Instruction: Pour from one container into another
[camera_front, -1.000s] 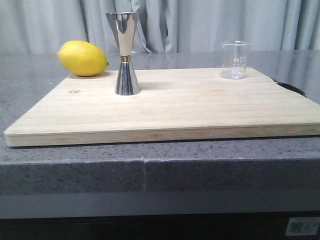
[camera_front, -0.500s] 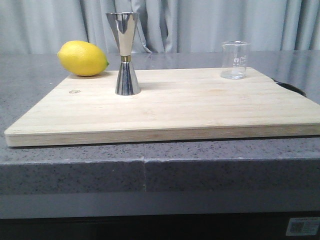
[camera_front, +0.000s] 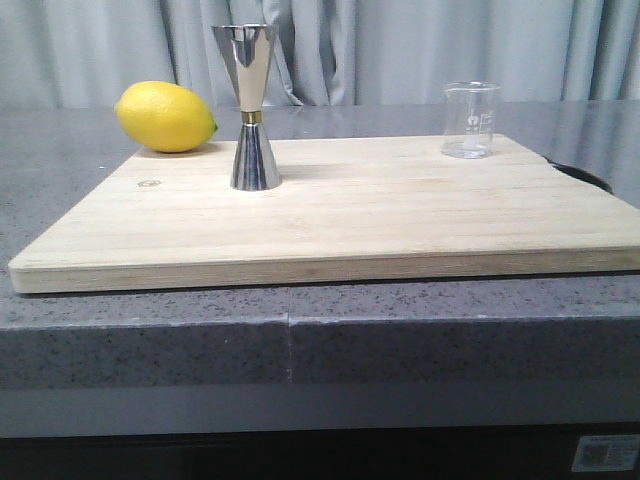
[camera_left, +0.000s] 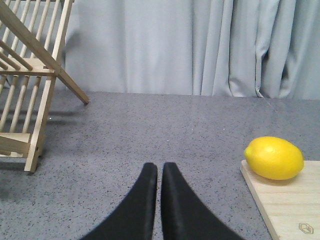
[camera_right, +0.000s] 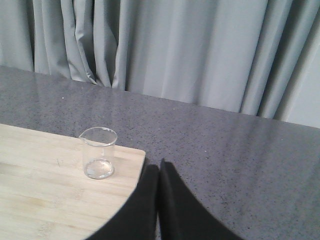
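my left hand (camera_left: 159, 172) pinched closed over bare table (camera_left: 150, 130), right hand (camera_right: 159, 170) closed too, beaker (camera_front: 470, 120) and jigger (camera_front: 248, 105) upright on the board (camera_front: 400, 215), well apart

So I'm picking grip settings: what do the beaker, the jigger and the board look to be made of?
The beaker looks like clear glass: see-through, with white printed marks. The jigger seems polished steel, mirror-bright with reflections and a thin gold band at its waist. The board appears to be pale wood, perhaps bamboo, with a matte finish, lengthwise strips and a layered edge.
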